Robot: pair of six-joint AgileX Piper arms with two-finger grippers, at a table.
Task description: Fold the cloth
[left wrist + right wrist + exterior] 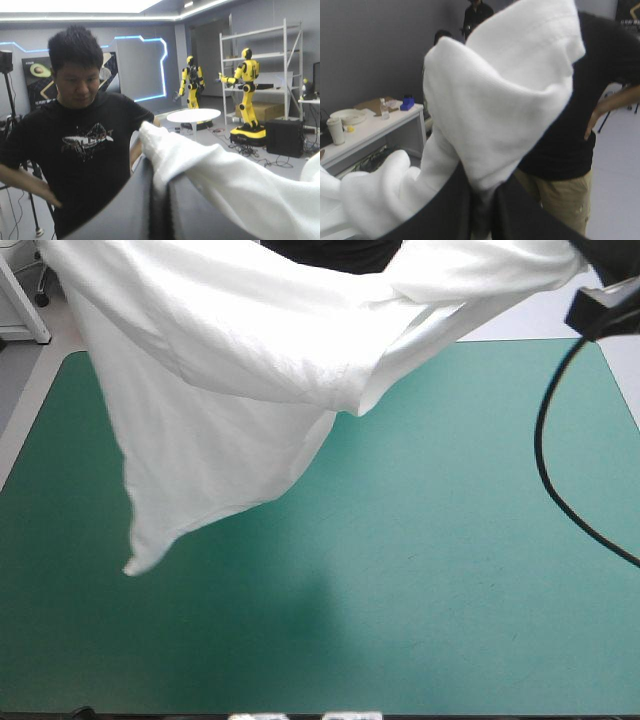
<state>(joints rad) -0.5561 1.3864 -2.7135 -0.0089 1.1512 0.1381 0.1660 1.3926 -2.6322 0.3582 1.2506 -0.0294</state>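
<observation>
T-shirt (250, 350): white, lifted off the teal-green desk (430, 540), held aloft at two points, one loose corner hanging over the desk's left half. Both left jaws and right jaws all but shut, each pinching a bunched fold. Edge held possibly hem or shoulders; hard to tell. Step, by judgement: shake-out before spreading. Next: lowering evenly, grips apart and level, laying flat.

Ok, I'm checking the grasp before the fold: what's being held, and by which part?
The T-shirt, lifted: left gripper and right gripper each pinch a bunched fold, at opposite ends of its raised edge.
</observation>
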